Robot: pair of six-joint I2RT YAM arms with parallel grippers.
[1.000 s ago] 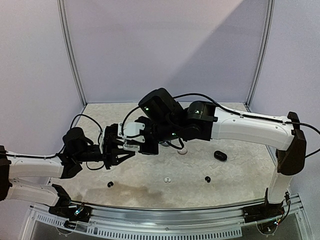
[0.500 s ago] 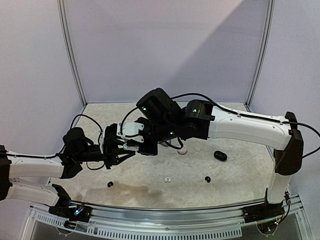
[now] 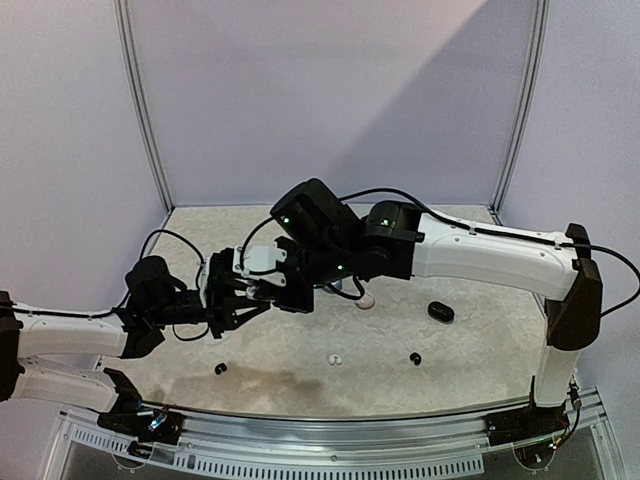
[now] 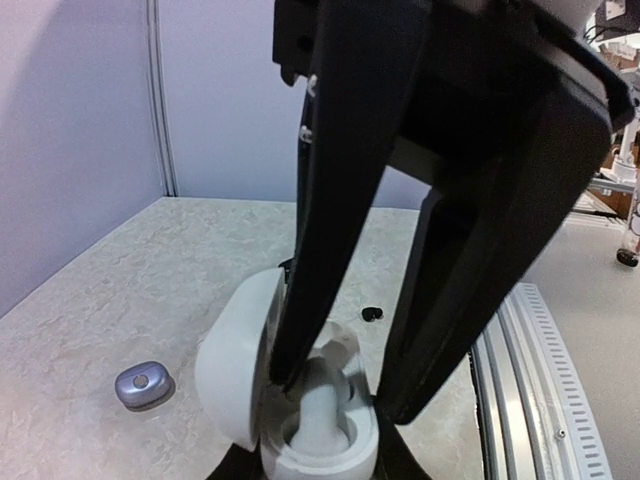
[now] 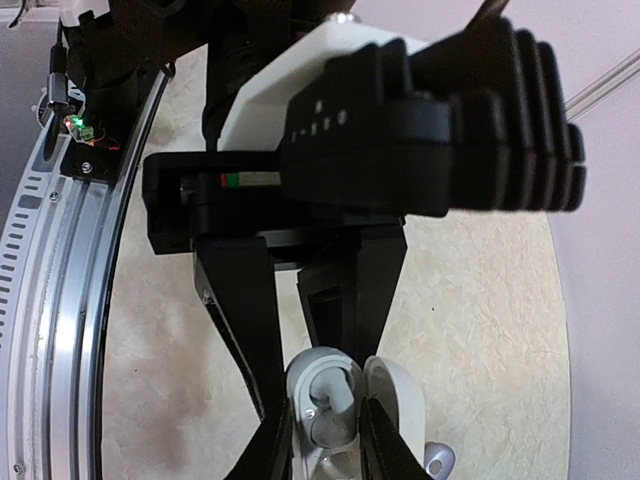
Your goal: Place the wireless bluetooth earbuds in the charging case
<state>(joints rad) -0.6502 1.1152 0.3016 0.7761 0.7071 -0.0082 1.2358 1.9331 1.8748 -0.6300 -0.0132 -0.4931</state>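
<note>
Bud [image 4: 318,395], white, stands in a well of the open case [image 4: 320,455] at the bottom middle of the left wrist view. The right claw [image 4: 342,396] comes down from the top of that frame with its two black fingers spread, one on each side of the bud. One tip is by the raised lid [image 4: 232,375], the other by the case's right rim. Whether either finger touches the bud cannot be told. The left claw [image 3: 243,303] is clamped on the case and holds it above the table [image 3: 480,350], left of centre in the top view.

Against the frame a second ago, the right arm's wrist has shifted a little to the left in the top view, further over the left claw. The left arm and the case have stayed put, and the loose things lie as before.

Further out, a grey case [image 4: 142,385] lies at the lower left of the left wrist view. In the top view a round white case [image 3: 365,300] lies just right of the claws and a black case [image 3: 440,312] further right. Lower down, a second white bud [image 3: 335,358] lies between the left black bud [image 3: 220,368] and the right black bud [image 3: 415,357].
</note>
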